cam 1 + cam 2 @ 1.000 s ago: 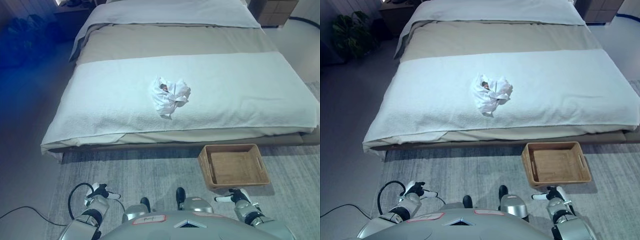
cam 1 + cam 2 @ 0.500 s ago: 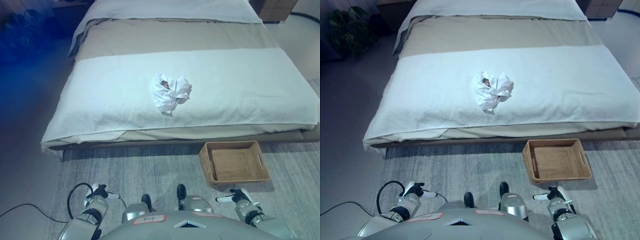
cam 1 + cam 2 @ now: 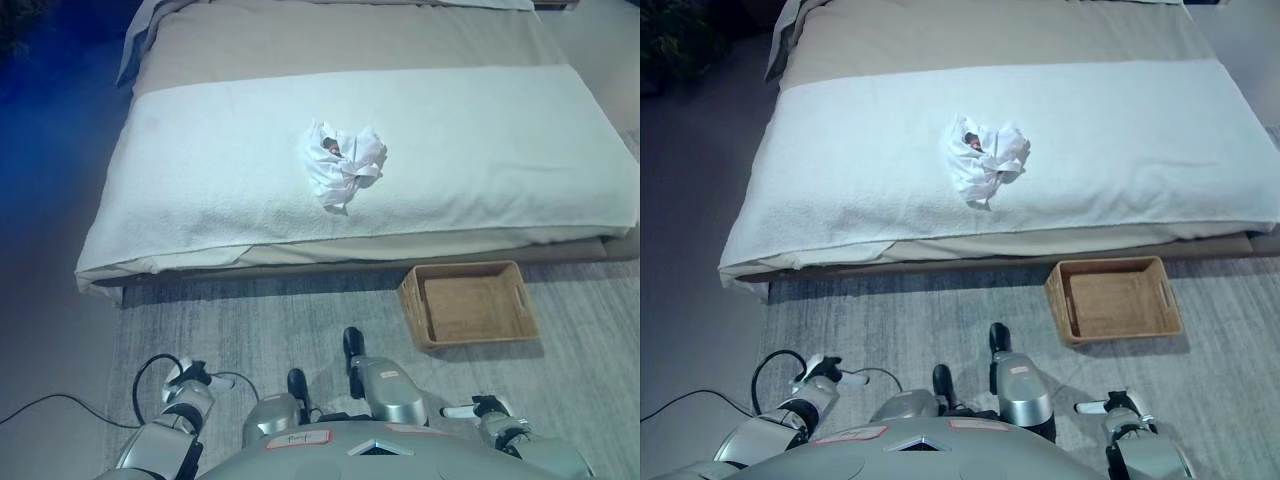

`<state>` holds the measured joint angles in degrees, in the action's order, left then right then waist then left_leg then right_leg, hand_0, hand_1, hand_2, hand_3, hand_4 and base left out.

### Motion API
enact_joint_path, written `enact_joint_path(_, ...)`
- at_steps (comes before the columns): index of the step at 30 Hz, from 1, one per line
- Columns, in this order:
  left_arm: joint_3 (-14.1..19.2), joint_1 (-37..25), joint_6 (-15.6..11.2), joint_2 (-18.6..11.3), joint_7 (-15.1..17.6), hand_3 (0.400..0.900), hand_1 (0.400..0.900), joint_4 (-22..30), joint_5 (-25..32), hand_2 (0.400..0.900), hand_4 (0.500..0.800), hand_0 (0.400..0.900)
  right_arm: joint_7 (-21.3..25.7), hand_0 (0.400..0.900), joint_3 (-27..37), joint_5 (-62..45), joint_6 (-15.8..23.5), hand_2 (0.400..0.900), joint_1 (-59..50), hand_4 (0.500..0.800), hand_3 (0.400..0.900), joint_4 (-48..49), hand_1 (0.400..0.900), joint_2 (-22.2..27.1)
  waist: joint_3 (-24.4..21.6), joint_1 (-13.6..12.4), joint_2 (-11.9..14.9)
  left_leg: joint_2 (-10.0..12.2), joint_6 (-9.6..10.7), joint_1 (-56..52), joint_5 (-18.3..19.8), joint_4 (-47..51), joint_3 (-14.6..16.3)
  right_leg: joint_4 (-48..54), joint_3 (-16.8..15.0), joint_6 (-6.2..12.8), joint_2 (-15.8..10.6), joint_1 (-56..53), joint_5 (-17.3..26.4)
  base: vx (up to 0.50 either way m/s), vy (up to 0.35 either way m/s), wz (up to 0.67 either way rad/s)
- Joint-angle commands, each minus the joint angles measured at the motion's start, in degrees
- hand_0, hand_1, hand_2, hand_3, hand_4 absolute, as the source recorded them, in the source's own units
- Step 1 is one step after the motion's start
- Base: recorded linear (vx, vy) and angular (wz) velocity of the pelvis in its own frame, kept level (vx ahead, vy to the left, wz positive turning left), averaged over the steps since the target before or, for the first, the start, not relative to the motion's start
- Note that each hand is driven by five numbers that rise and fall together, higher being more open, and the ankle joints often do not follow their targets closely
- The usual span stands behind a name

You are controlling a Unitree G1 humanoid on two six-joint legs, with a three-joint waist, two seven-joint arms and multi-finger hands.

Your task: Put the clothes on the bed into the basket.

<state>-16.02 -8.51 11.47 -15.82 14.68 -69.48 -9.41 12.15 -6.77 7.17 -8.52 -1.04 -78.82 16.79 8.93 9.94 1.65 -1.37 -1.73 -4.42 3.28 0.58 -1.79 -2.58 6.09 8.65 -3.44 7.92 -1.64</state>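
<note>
Clothes (image 3: 343, 164), a crumpled white bundle with a small dark patch near its top, lie on the white blanket (image 3: 200, 190) that covers the near half of the bed (image 3: 330, 40), roughly at 12 o'clock from where I am looking down. Beyond the blanket I see a beige cover running toward the head of the bed. The woven basket (image 3: 467, 304) sits on the grey rug (image 3: 250, 320) at about 2 o'clock, just beside the bed's near edge, upright, and I see nothing in it; it is well apart from the bundle. My left hand (image 3: 820, 375) shows low at 8 o'clock over the rug, a white-tipped finger sticking out toward the right and holding nothing, so I read it as relaxed and empty. My right hand (image 3: 1118, 407) shows at 4 o'clock, also over the rug, with a white-tipped finger pointing left, likewise empty and loose. Both hands are far from the bundle and from the basket.
</note>
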Motion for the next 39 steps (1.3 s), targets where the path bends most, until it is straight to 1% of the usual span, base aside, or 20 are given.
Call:
enact_joint_path(1, -1.09, -3.28, -0.59, -2.45, 1.09, 0.900, 0.900, 3.18, -2.21, 0.900, 0.800, 0.900, 1.85, 0.900, -2.24, -1.06, 0.11, 0.900, -2.61, 0.800, 0.900, 0.23, 0.900, 4.83, -1.59, 1.73, -4.87, -2.66, 2.10, -16.86, 4.16, -2.14, -0.47, 3.71, -2.43, -2.70, 7.37, 7.73, 11.43, 0.58, -0.110, 0.54)
enact_joint_path(5, -2.08, -3.56, -0.90, -2.24, 1.43, 0.900, 0.900, 4.87, -0.75, 0.900, 0.800, 0.900, 2.20, 0.900, -2.47, -2.79, 0.72, 0.900, -3.28, 0.800, 0.900, 1.57, 0.900, 5.18, -0.90, 1.78, -6.03, -1.19, 9.70, -5.91, -12.09, -29.22, 0.50, 1.94, -3.06, -6.69, 8.68, 1.67, 8.31, 0.55, -0.152, 0.39)
enact_joint_path(7, -2.30, -3.17, -0.46, -2.71, 1.79, 0.900, 0.900, 4.82, -0.85, 0.900, 0.800, 0.900, 2.74, 0.900, -2.90, -4.40, 0.96, 0.900, -4.71, 0.800, 0.900, 3.17, 0.900, 5.24, 1.43, -1.33, -4.11, -2.85, 8.72, 5.24, -12.88, -48.41, 1.16, 3.47, -4.78, -9.13, 7.70, -4.84, 5.50, 0.45, -0.186, 0.01)
enact_joint_path(8, -2.31, -3.18, -0.45, -2.71, 1.79, 0.900, 0.900, 4.83, -0.84, 0.900, 0.800, 0.900, 2.75, 0.900, -2.89, -4.41, 0.96, 0.900, -4.73, 0.800, 0.900, 3.17, 0.900, 5.24, 1.50, -1.36, -4.42, -2.52, 8.72, 5.51, -12.50, -49.03, 1.14, 3.39, -4.72, -9.16, 8.04, -4.75, 5.48, 0.31, -0.123, -0.07)
enact_joint_path(9, -2.07, -2.59, -0.34, -2.90, 2.13, 0.900, 0.900, 4.87, -0.68, 0.900, 0.800, 0.900, 2.54, 0.900, -3.50, -4.63, 1.17, 0.900, -5.50, 0.800, 0.900, 4.36, 0.900, 4.97, 1.95, -2.16, -3.72, -0.76, 6.42, 7.14, -11.09, -50.02, 2.78, 2.97, -4.86, -9.56, 7.73, -6.42, 4.69, 0.48, -0.174, -0.24)
enact_joint_path(10, -1.63, -1.27, 0.01, -3.52, 2.34, 0.900, 0.900, 5.05, -0.54, 0.900, 0.800, 0.900, 2.96, 0.900, -4.39, -5.32, 1.68, 0.900, -6.11, 0.800, 0.900, 6.26, 0.900, 4.56, 2.68, -4.24, -2.25, 2.01, 3.59, 13.54, -7.50, -47.55, 5.07, 1.63, -5.48, -10.65, 7.31, -8.88, 2.29, 0.49, -0.179, -0.24)
enact_joint_path(14, -0.98, 0.97, 0.09, -3.53, 2.75, 0.900, 0.900, 4.32, -0.10, 0.900, 0.800, 0.900, 3.51, 0.900, -5.91, -5.35, 2.42, 0.900, -7.17, 0.800, 0.900, 8.33, 0.900, 4.25, 2.52, -5.82, -0.72, 4.93, 1.96, 18.63, -6.02, -34.18, 6.87, 0.76, -6.87, -10.27, 6.54, -11.68, -0.64, 0.45, -0.010, -0.26)
enact_joint_path(16, 0.65, 2.70, 0.51, -3.70, 3.24, 0.900, 0.900, 2.72, 0.12, 0.900, 0.800, 0.900, 3.70, 0.900, -6.67, -4.69, 2.94, 0.900, -7.73, 0.800, 0.900, 9.10, 0.900, 4.66, 1.83, -6.71, -1.95, 6.76, 4.14, 15.49, -12.29, -4.08, 6.42, 1.38, -7.74, -8.68, 5.96, -16.04, -3.57, 0.67, 0.231, -0.09)
enact_joint_path(17, 0.82, 3.20, 0.49, -3.65, 3.21, 0.900, 0.900, 2.56, -0.11, 0.900, 0.800, 0.900, 3.82, 0.900, -6.65, -4.48, 3.24, 0.900, -7.65, 0.800, 0.900, 9.49, 0.900, 4.87, 1.42, -6.59, -2.59, 6.87, 5.15, 15.39, -13.95, 3.74, 7.79, 1.51, -7.95, -8.34, 6.06, -17.03, -4.73, 0.58, 0.221, -0.05)
enact_joint_path(19, 0.99, 3.46, 0.48, -3.28, 3.04, 0.900, 0.900, 1.80, -0.78, 0.900, 0.800, 0.900, 3.69, 0.900, -6.90, -3.95, 3.19, 0.900, -7.80, 0.800, 0.900, 8.98, 0.900, 5.05, 0.26, -6.51, -3.57, 7.92, 6.28, 17.73, -12.77, 4.42, 9.49, 1.37, -7.60, -7.51, 5.20, -19.28, -5.96, 0.55, 0.247, -0.18)
enact_joint_path(20, 0.83, 3.51, 0.48, -3.22, 2.88, 0.900, 0.900, 1.34, -1.11, 0.900, 0.800, 0.900, 3.37, 0.900, -7.25, -3.32, 3.09, 0.900, -7.69, 0.800, 0.900, 9.06, 0.900, 4.94, -0.59, -6.84, -3.82, 7.59, 6.21, 16.22, -13.10, 4.42, 10.04, 1.04, -7.88, -7.00, 4.56, -20.61, -7.00, 0.80, 0.357, -0.77)
enact_joint_path(21, 1.00, 3.53, 0.27, -3.26, 2.93, 0.900, 0.900, 0.75, -1.13, 0.900, 0.800, 0.900, 3.10, 0.900, -8.03, -2.37, 2.97, 0.900, -7.97, 0.800, 0.900, 9.11, 0.900, 4.77, -1.31, -7.85, -3.95, 6.88, 6.30, 15.55, -14.79, 4.42, 7.19, 0.41, -8.65, -6.62, 3.81, -21.70, -7.72, 0.64, 0.290, -0.96)
enact_joint_path(23, 1.10, 3.65, 0.16, -3.56, 2.87, 0.900, 0.900, -0.54, -1.15, 0.900, 0.800, 0.900, 2.75, 0.900, -8.11, -1.64, 2.74, 0.900, -8.08, 0.800, 0.900, 8.52, 0.900, 4.41, -2.79, -8.48, -3.72, 6.07, 5.78, 13.99, -16.05, 4.42, 5.73, -3.78, -9.84, -5.58, 2.34, -21.76, -7.97, 0.58, 0.303, -0.62)
enact_joint_path(25, 0.59, 3.29, 0.16, -3.82, 2.79, 0.900, 0.900, -1.20, -1.24, 0.900, 0.800, 0.900, 2.53, 0.900, -8.11, -0.99, 2.63, 0.900, -8.12, 0.800, 0.900, 8.54, 0.900, 3.83, -3.17, -9.00, -2.57, 3.55, 3.35, 10.95, -14.47, 4.42, 6.76, -16.48, -9.59, -3.45, -0.63, -18.09, -1.06, 0.49, 0.316, -0.22)
enact_joint_path(28, 0.19, 1.78, 0.60, -4.75, 3.36, 0.900, 0.900, 0.36, -0.77, 0.900, 0.800, 0.900, 2.67, 0.900, -10.71, 1.49, 2.49, 0.900, -9.87, 0.800, 0.900, 10.39, 0.900, 3.51, -1.33, -8.91, -2.19, 0.84, 0.35, 5.98, -11.64, 4.42, 7.60, -35.18, -10.30, -3.15, -2.27, -10.04, 11.52, 0.35, 0.285, -0.04)
enact_joint_path(30, -0.19, 1.24, 0.65, -5.22, 3.53, 0.900, 0.900, 1.34, -0.96, 0.900, 0.800, 0.900, 2.93, 0.900, -11.53, 2.36, 2.46, 0.900, -10.35, 0.800, 0.900, 12.90, 0.900, 3.81, -0.82, -8.68, -2.36, 0.46, -0.13, 5.06, -10.73, 4.42, 7.51, -37.78, -9.72, -3.59, -2.01, -7.64, 10.55, 0.26, 0.200, 0.09)
enact_joint_path(31, -0.23, -0.14, 0.63, -5.57, 4.21, 0.900, 0.900, 3.10, -0.95, 0.900, 0.800, 0.900, 4.10, 0.900, -12.78, 3.86, 2.43, 0.900, -12.12, 0.800, 0.900, 16.80, 0.900, 4.79, 0.65, -7.67, -3.13, 0.57, -0.49, 2.90, -9.35, 4.42, 7.37, -38.26, -7.96, -4.72, -1.69, -1.13, 5.67, 0.27, 0.146, 0.15)
enact_joint_path(34, -0.93, -3.13, 0.46, -4.61, 5.71, 0.900, 0.900, 3.94, -0.96, 0.900, 0.800, 0.900, 4.49, 0.900, -16.08, 6.89, 2.50, 0.900, -15.16, 0.800, 0.900, 21.66, 0.900, 5.78, 1.49, -6.49, -3.87, 1.16, 0.59, 0.67, -7.50, 4.42, 7.14, -22.01, -4.87, -4.79, -0.90, 1.72, 0.44, 0.37, 0.056, 0.23)
enact_joint_path(36, -1.07, -3.57, 0.05, -3.79, 5.95, 0.900, 0.900, 4.18, -1.24, 0.900, 0.800, 0.900, 4.85, 0.900, -18.04, 9.05, 2.70, 0.900, -16.77, 0.800, 0.900, 23.11, 0.900, 6.02, 1.60, -5.50, -2.95, 0.28, 1.26, -1.93, -4.93, 4.42, 6.20, -2.03, -6.48, -2.73, 1.26, 0.57, 4.06, 0.44, -0.077, 0.47)
enact_joint_path(39, -0.73, -2.60, 0.15, -3.71, 6.77, 0.900, 0.900, 5.71, -1.98, 0.900, 0.800, 0.900, 6.02, 0.900, -19.38, 13.19, 2.68, 0.900, -16.93, 0.800, 0.900, 29.69, 0.900, 7.61, 1.54, -5.55, -1.79, 0.00, 1.90, -4.04, -2.91, 4.42, 4.85, 3.68, -8.29, -1.78, 1.87, -0.52, 6.29, 0.41, -0.109, 0.67)
